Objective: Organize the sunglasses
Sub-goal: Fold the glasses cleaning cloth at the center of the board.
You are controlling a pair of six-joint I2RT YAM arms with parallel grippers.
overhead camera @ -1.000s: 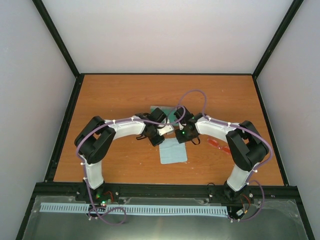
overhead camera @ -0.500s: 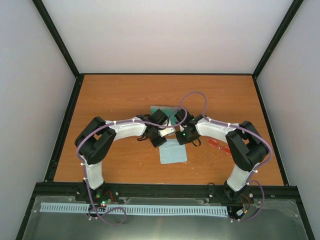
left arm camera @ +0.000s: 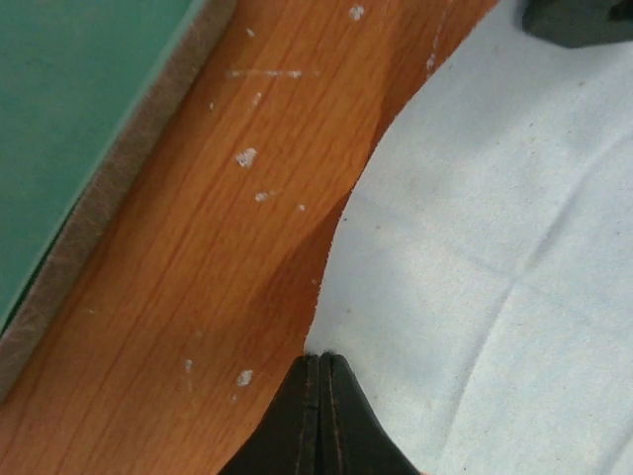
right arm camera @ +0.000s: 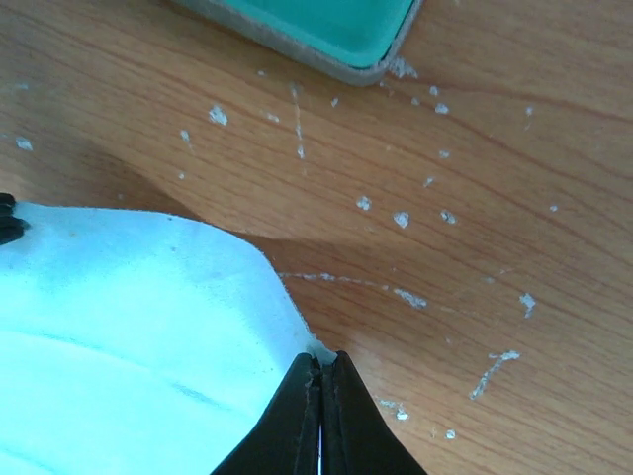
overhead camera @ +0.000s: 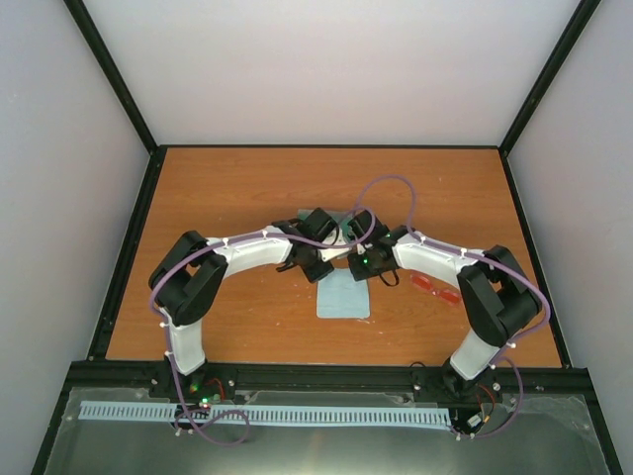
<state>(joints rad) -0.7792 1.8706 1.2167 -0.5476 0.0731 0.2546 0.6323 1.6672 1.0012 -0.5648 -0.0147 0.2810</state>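
Note:
The sunglasses point(overhead camera: 434, 288), small with red-orange lenses, lie on the wooden table right of the grippers, with no gripper touching them. A pale blue cloth point(overhead camera: 344, 296) lies at the table's centre. My left gripper point(left arm camera: 319, 358) is shut on the cloth's point(left arm camera: 495, 247) far left corner. My right gripper point(right arm camera: 321, 358) is shut on the cloth's point(right arm camera: 129, 327) far right corner. Both grippers meet over the cloth's far edge, left gripper point(overhead camera: 318, 268) and right gripper point(overhead camera: 359, 268). The grey case with teal lining point(overhead camera: 331, 216) lies open just beyond, partly hidden by the wrists.
The case's teal lining and grey rim point(left arm camera: 79, 119) lie close to the left of the left fingers; its corner point(right arm camera: 331, 30) shows beyond the right fingers. Black frame rails point(overhead camera: 326, 374) border the table, with white walls around. White flecks dot the wood.
The left gripper has closed on the cloth's corner. Both wrists have shifted slightly toward the far side, and the cloth's far edge has drawn that way with them.

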